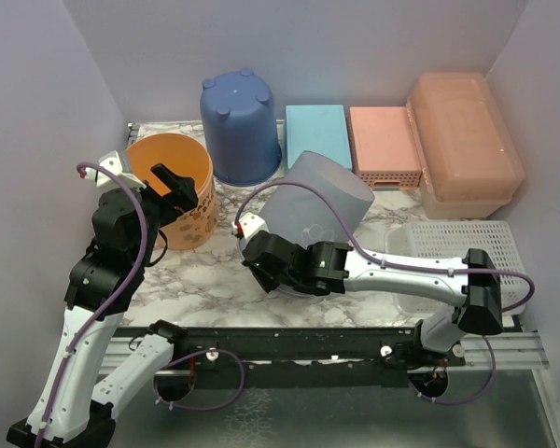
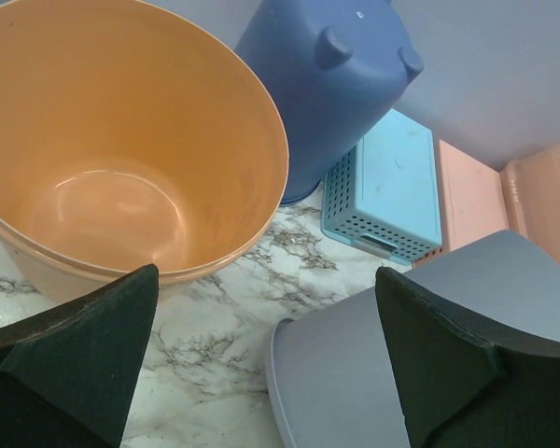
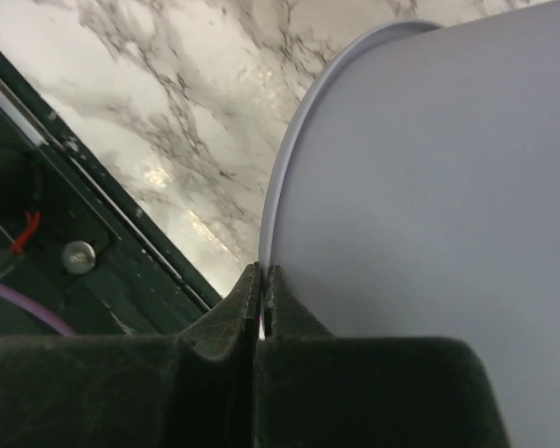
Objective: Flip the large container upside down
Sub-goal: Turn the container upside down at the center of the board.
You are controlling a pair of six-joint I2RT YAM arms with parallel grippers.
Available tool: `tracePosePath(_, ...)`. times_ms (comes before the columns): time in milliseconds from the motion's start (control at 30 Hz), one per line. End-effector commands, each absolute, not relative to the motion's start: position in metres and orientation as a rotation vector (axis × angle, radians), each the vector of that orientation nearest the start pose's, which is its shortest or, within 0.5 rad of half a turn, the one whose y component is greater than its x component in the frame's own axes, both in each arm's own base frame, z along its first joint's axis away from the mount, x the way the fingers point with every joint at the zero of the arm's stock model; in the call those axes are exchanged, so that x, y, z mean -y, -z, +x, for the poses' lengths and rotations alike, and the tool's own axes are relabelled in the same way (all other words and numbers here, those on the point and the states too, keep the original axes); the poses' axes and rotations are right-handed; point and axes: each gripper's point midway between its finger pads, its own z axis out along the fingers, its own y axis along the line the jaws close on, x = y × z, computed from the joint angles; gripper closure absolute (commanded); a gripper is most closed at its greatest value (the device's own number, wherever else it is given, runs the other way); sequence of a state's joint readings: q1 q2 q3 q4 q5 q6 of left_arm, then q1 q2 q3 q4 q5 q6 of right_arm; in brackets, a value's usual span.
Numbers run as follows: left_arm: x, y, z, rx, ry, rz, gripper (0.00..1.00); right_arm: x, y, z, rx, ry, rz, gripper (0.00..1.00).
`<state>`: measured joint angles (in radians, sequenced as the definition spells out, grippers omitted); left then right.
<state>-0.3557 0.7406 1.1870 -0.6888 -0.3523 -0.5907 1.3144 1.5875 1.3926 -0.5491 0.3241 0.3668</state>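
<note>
Far beyond the right gripper point(image 3: 263, 294), back and to the right against the wall, sits a storage box point(image 1: 467, 140): translucent peach-orange, rectangular, rounded corners, paler band along its base. Right gripper's fingers are pressed together on the thin rim of a tilted grey bucket point(image 1: 322, 201). Left gripper point(image 2: 266, 299) is spread wide, holding nothing, just beside an upright orange bucket point(image 2: 121, 140).

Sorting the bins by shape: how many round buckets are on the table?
3: the orange bucket upright at left, the blue bucket upside down at the back, the grey bucket tilted in the middle.
</note>
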Motion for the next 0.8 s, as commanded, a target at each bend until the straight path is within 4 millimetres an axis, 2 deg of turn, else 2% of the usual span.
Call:
tracePosePath(0, 0.047, -0.368, 0.247, -1.729, 0.348, -0.478, 0.01, -0.385, -0.159, 0.155, -2.184, -0.331, -0.975, 0.99)
tracePosePath(200, 0.047, -0.368, 0.247, -1.731, 0.350, -0.478, 0.01, -0.375, -0.132, 0.164, -2.184, -0.198, -1.001, 0.99)
tracePosePath(533, 0.047, -0.365, 0.246, -1.733, 0.353, -0.482, 0.01, -0.371, -0.080, 0.157, -2.242, -0.130, -1.112, 0.99)
tracePosePath(667, 0.046, -0.364, 0.245, -1.733, 0.347, -0.487, 0.01, -0.372, -0.077, 0.155, -2.247, -0.129, -1.135, 0.99)
tracePosePath(767, 0.046, -0.363, 0.246, -1.736, 0.342, -0.489, 0.01, -0.379, -0.095, 0.151, -2.241, -0.201, -1.136, 0.99)
